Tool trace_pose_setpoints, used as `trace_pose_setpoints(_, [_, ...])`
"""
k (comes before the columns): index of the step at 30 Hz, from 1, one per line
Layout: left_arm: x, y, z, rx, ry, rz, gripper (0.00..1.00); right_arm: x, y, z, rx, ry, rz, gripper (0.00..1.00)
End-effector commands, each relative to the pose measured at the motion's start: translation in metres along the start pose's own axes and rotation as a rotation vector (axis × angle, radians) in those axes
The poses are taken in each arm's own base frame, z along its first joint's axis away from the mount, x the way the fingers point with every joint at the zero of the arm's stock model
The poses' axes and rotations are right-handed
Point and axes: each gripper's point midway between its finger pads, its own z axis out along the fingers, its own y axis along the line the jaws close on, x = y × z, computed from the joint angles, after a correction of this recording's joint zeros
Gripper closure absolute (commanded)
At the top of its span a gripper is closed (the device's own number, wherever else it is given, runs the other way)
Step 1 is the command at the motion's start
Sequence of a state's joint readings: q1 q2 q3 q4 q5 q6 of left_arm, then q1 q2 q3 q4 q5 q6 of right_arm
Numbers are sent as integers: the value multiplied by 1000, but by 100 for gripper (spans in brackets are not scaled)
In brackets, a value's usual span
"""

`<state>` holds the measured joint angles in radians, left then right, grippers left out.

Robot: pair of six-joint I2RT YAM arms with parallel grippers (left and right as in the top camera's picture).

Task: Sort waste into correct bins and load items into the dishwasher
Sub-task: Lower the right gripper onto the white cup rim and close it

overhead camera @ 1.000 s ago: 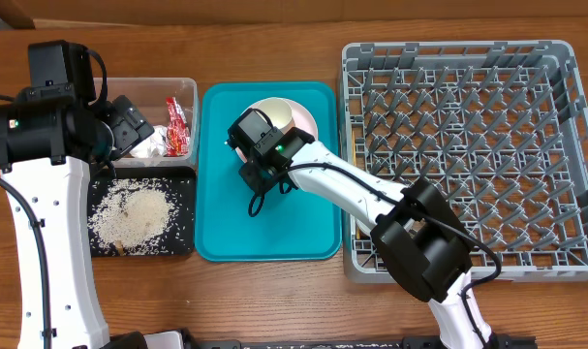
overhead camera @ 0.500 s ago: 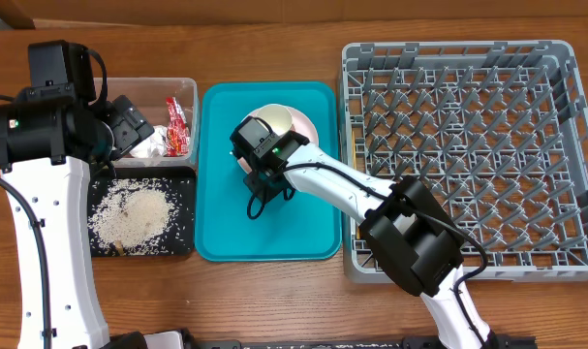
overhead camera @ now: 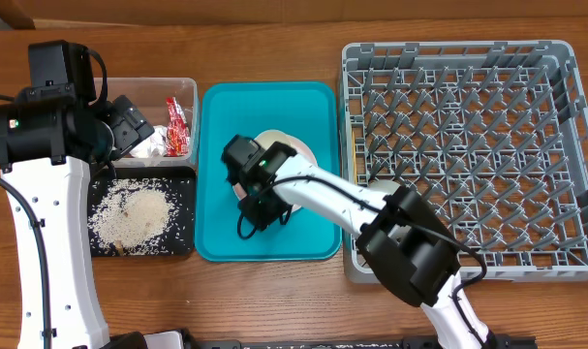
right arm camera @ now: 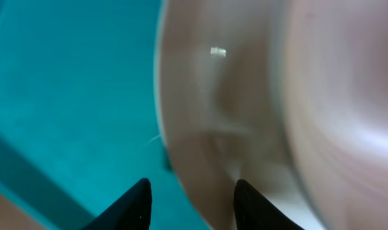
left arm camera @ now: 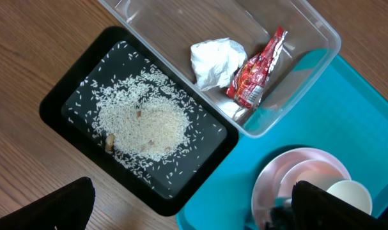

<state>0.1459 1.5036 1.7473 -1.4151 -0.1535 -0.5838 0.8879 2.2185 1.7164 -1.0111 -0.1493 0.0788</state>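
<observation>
The right gripper [right arm camera: 192,204] is straddling the rim of the pink plate [right arm camera: 232,96] on the teal tray [overhead camera: 216,194], fingers apart, can't tell if it's gripping. The left gripper [left arm camera: 194,207] is hanging wide open over the clear tub [left arm camera: 309,38] and black tray [left arm camera: 59,102].

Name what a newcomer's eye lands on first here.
The big grey dish rack dominates the right of the table. In the middle, the right gripper is at the rim of stacked pale pink dishes on the teal tray. At left, white rice lies heaped in the black tray beside the clear tub.
</observation>
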Motion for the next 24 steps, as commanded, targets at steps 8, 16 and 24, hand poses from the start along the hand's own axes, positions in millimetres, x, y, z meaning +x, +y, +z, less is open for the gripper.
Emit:
trace_pose_setpoints(8, [-1,-1,0,-1,-3,13,0,-11,37,-97,-66,-201,-57,56])
trace_pose_setpoints(16, [-1,-1,0,-1,-3,13,0,-35,19,-142,66,-390,-53,58])
trace_pose_setpoints(24, [-1,-1,0,-1,-3,13,0,-58,6,-123,107,-430,-18,63])
